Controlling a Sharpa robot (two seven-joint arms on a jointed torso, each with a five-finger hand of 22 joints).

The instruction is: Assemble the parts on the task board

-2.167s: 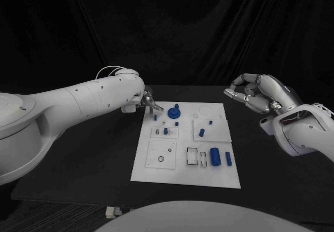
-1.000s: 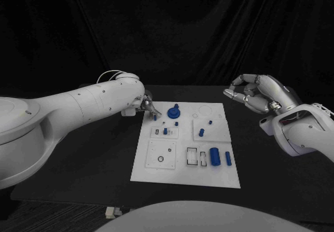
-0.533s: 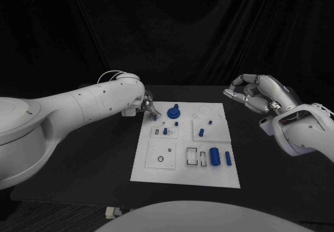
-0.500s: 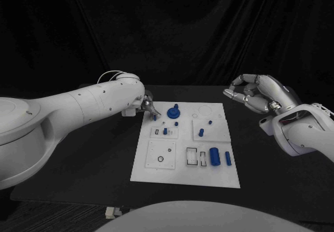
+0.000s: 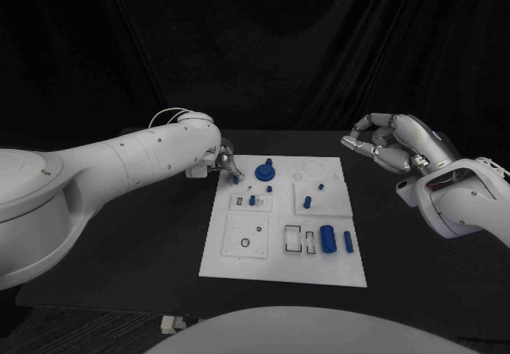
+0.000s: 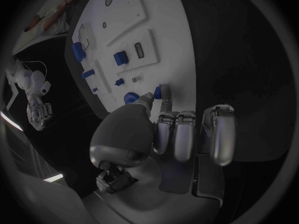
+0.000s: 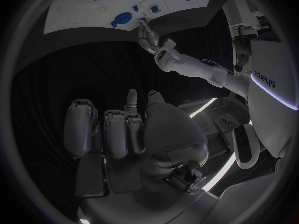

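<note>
The white task board point(image 5: 278, 263) lies in the middle of the black table. My left hand point(image 5: 224, 159) hangs at the board's far left corner. In the left wrist view that hand point(image 6: 171, 129) has thumb and a fingertip around a small blue part point(image 6: 164, 90), not yet closed on it, just above the board's edge point(image 6: 163, 20). A round blue part with a peg point(image 5: 264, 173) stands close beside it. My right hand point(image 5: 389, 141) is raised right of the board, fingers curled in with nothing in them point(image 7: 121, 127).
Two blue cylinders point(image 5: 329, 239) lie at the board's near right, next to empty rectangular slots point(image 5: 293, 239). Small blue pegs point(image 5: 308, 200) stand mid-board. Bare black table point(image 5: 138, 243) lies to both sides of the board.
The left arm has shifted slightly since the earliest frame, its hand staying at the board's far left corner. The right hand has not moved.
</note>
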